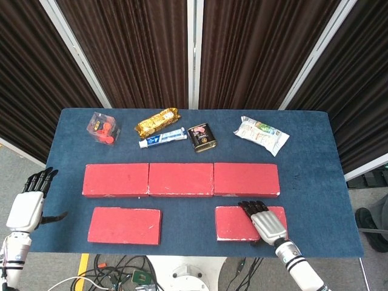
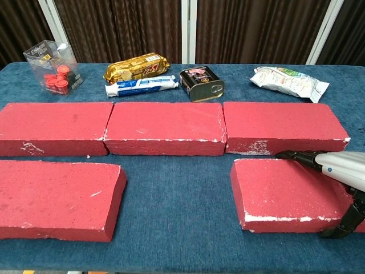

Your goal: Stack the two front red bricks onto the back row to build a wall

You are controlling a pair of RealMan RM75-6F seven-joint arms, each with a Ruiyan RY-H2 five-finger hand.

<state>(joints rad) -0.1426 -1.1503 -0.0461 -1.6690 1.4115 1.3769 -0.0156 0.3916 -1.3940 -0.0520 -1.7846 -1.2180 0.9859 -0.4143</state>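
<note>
Chest view, lower right: the right robot hand (image 2: pixel 336 171) grips the front-right red rectangular brick (image 2: pixel 285 197), fingers over its far edge, thumb under the near edge, seemingly for lifting; the left robot hand (image 1: pixel 27 203) hangs spread off the counter
</note>
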